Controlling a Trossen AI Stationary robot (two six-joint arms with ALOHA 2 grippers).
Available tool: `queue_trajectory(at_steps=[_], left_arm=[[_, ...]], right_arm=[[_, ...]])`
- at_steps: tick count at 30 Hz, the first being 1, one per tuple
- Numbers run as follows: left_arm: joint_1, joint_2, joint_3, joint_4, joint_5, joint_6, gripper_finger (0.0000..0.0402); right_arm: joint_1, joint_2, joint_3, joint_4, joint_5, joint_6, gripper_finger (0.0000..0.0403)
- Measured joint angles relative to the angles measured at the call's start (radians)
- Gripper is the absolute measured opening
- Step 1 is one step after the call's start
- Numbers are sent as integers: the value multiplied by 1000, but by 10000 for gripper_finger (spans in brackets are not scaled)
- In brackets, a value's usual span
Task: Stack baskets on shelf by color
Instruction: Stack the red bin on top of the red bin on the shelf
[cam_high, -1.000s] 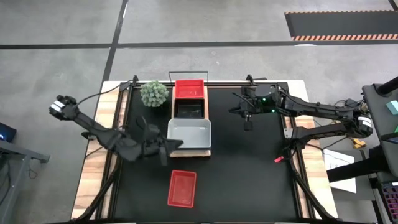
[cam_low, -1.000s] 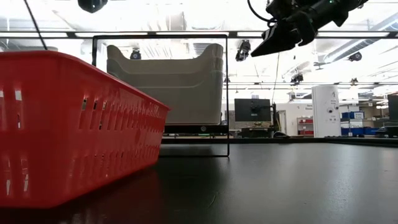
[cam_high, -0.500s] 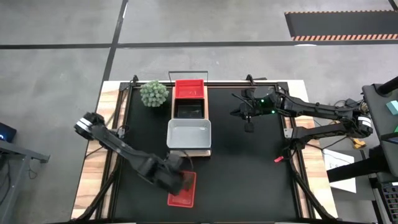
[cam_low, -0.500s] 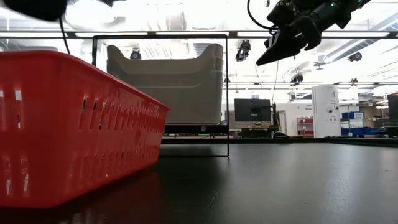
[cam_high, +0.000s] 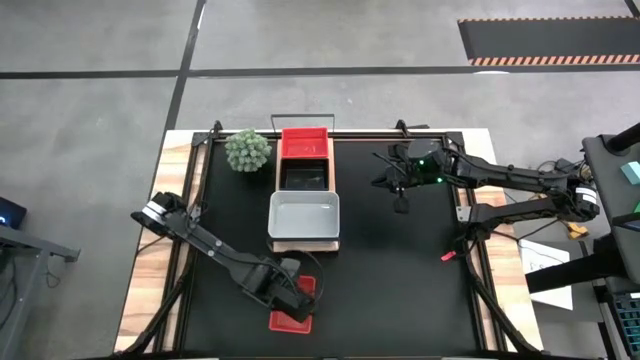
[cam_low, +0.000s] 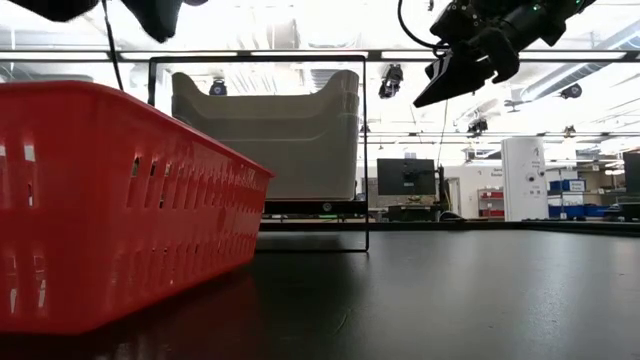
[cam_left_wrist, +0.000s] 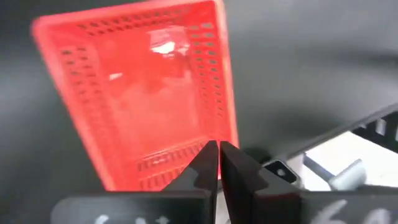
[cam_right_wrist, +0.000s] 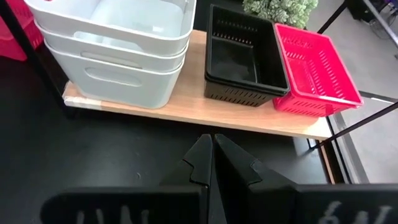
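Nearest me, a lone red basket (cam_high: 291, 304) lies on the black table (cam_high: 400, 280) at about six o'clock, its long axis running near to far. The left gripper (cam_left_wrist: 217, 155) hovers over it, claw pinched shut and empty. The right wrist view shows the stacks: white baskets (cam_right_wrist: 115, 43), black baskets (cam_right_wrist: 244, 59), a red one (cam_right_wrist: 314, 71) along the shelf (cam_right_wrist: 199, 112). At two o'clock the right gripper (cam_right_wrist: 211, 152) hangs closed, empty.

Bare black tabletop (cam_high: 400, 270) right of the shelf (cam_high: 303, 243) lies open
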Motion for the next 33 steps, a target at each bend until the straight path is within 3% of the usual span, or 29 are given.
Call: queue_trajectory(at_steps=[8, 18, 22, 33], left_arm=[[4, 44, -21, 186, -59, 135, 11], [11, 65, -53, 215, -91, 188, 128], [12, 65, -86, 281, -114, 188, 158], [12, 65, -127, 285, -140, 187, 164]], right_arm=[[0, 0, 0, -18, 0, -15, 11], [0, 0, 0, -16, 1, -31, 11], [0, 0, 0, -16, 1, -44, 11], [0, 0, 2, -16, 0, -57, 11]])
